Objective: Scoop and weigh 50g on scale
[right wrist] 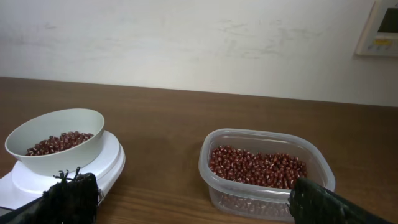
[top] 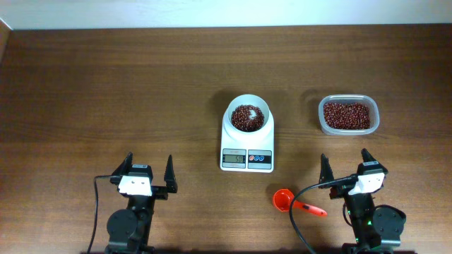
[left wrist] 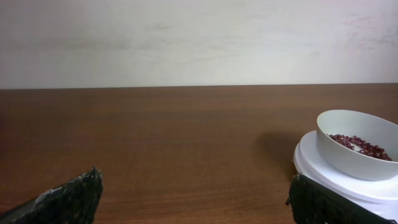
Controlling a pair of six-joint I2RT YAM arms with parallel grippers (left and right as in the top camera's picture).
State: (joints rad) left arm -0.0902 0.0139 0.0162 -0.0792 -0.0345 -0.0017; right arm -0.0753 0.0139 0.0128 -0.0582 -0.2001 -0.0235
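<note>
The white scale [top: 246, 144] stands mid-table, its grey display and blue and red buttons facing the near edge. A round white bowl [top: 247, 115] on top holds red beans; in the wrist views the same bowl [left wrist: 357, 143] [right wrist: 57, 140] sits partly filled. An orange-red scoop [top: 291, 202] lies on the table near the right arm, held by nothing. My left gripper [top: 149, 168] stands open at the near left, empty [left wrist: 196, 199]. My right gripper [top: 345, 164] is open too, empty [right wrist: 193, 199], well short of the tub.
A clear rectangular plastic tub of red beans [top: 347, 115] [right wrist: 264, 171] stands right of the scale. Black cables [top: 311, 189] trail from both arms near the front edge. A pale wall [left wrist: 199, 37] rises behind the table, with a white wall panel [right wrist: 380, 28] at far right.
</note>
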